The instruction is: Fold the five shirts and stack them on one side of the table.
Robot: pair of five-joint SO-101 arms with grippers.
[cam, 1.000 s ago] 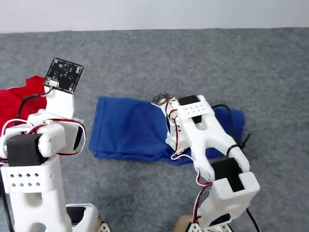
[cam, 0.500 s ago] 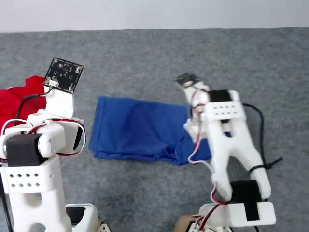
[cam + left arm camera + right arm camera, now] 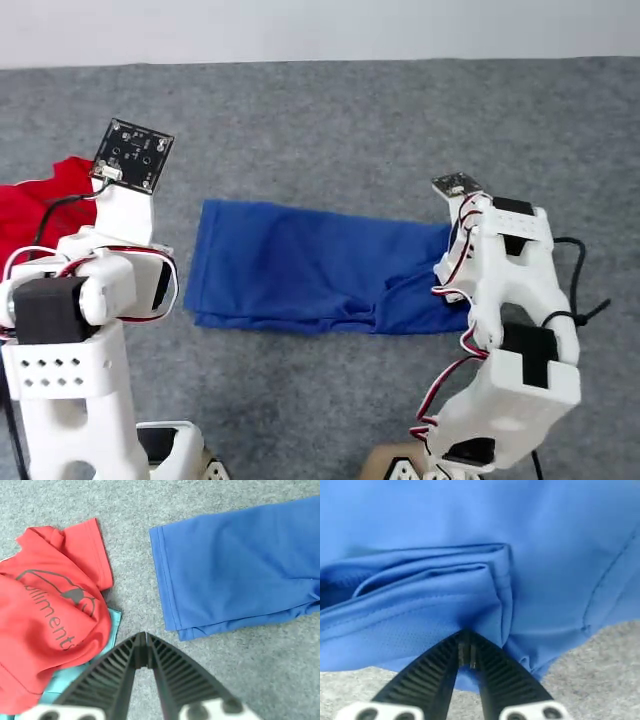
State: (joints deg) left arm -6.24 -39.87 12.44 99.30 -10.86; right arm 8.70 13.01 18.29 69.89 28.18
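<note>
The right arm stands at the right end of the blue fabric shirt, and its shut, empty jaws are sliding over that shirt to smooth it. The shirt lies flat on the grey bench as a long strip with its long axis running left to right. The next fold probably carries the right end toward the left end. The left arm sits off the shirt's left end, jaws together and empty. Farther left of the blue shirt, a crumpled red printed shirt overlaps a teal garment.
</note>
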